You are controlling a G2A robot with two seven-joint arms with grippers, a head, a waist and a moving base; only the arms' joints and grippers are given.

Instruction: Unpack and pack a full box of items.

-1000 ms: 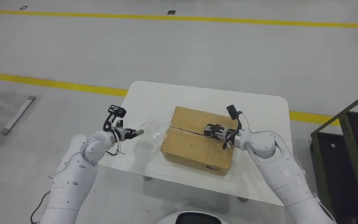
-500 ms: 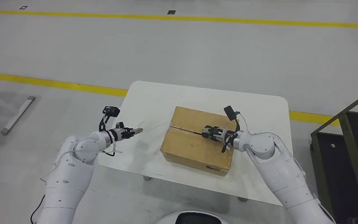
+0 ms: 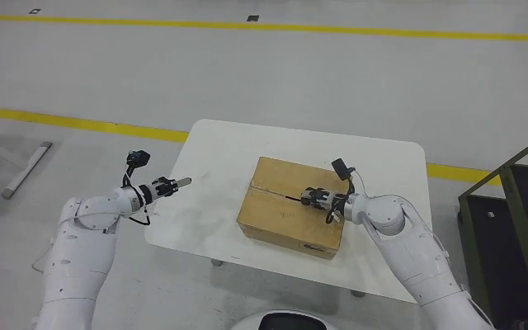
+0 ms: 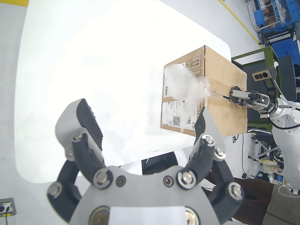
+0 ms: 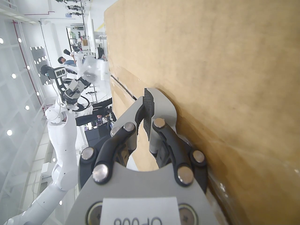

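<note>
Hovering at the table's 9 o'clock edge, the left gripper is spread wide, a clear tape scrap beside it. The box sits mid-table, closed. It looks stiff and probably heavy, best lifted by the side walls. The right gripper, pinched shut with nothing seen between, rests on the seam's 3 o'clock end.

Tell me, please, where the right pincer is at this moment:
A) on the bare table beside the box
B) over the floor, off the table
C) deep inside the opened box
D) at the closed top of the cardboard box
D: in the top view the right pincer lies against the top face of the cardboard box, well within its edges, and the flaps are closed.
</note>
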